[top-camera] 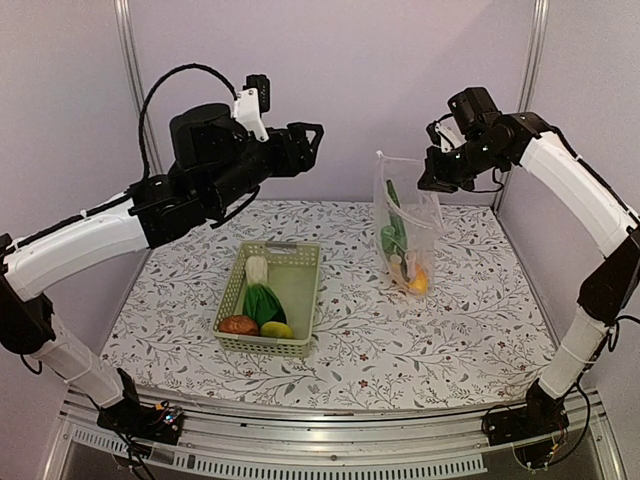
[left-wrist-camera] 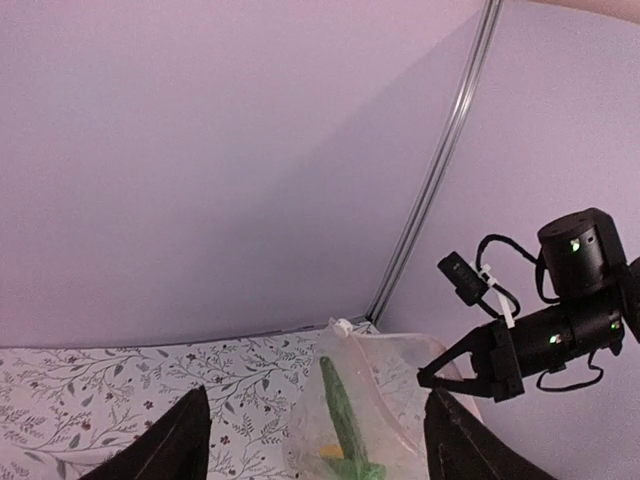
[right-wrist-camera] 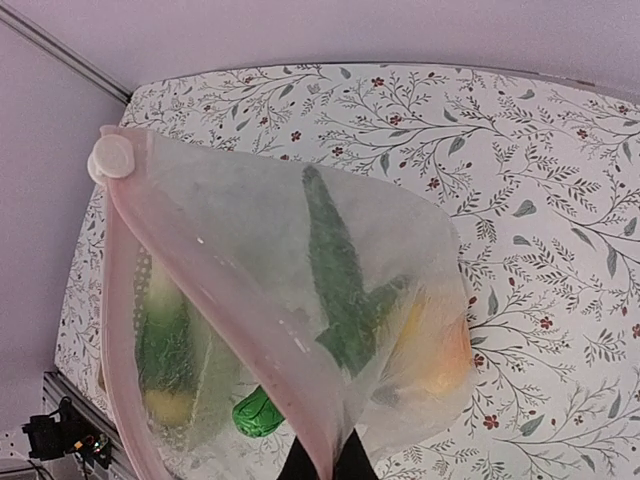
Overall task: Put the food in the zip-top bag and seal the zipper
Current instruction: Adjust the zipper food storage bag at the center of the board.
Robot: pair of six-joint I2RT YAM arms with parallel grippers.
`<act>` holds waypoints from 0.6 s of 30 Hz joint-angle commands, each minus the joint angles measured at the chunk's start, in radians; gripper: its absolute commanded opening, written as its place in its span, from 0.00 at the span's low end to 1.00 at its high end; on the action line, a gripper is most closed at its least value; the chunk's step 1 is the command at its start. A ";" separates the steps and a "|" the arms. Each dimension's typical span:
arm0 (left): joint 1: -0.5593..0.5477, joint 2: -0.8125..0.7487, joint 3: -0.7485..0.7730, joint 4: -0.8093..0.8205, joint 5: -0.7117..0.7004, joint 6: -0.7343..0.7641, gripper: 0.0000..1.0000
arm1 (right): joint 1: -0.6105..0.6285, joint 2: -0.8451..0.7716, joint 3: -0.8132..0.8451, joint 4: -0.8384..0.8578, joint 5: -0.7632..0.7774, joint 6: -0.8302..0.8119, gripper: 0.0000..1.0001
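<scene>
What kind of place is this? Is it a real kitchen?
Probably a robot test booth, not a kitchen: left arm and right arm bolted to a metal rail, plain walls, toy food in a basket.

White-and-black left arm (top-camera: 80,240) reached up and forward, elbow bent, wrist held high. Black two-finger left gripper (top-camera: 312,140) (left-wrist-camera: 318,395) spread wide, nothing between fingers, aimed across at right arm. White-and-black right arm (top-camera: 585,195) arched high, wrist tipped down. Black right gripper (top-camera: 426,184) (right-wrist-camera: 325,465) pinched tight on edge of clear crinkly zip-top bag (right-wrist-camera: 250,230).
</scene>
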 commanded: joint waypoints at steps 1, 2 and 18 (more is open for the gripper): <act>-0.001 -0.034 -0.069 -0.294 -0.137 -0.072 0.73 | -0.015 -0.029 0.010 -0.037 0.139 -0.080 0.00; 0.004 -0.041 -0.082 -0.346 -0.147 -0.091 0.73 | -0.014 -0.031 -0.008 -0.031 0.140 -0.089 0.00; 0.159 -0.095 -0.289 -0.656 0.101 -0.245 0.68 | 0.132 -0.082 -0.414 0.207 -0.106 0.009 0.00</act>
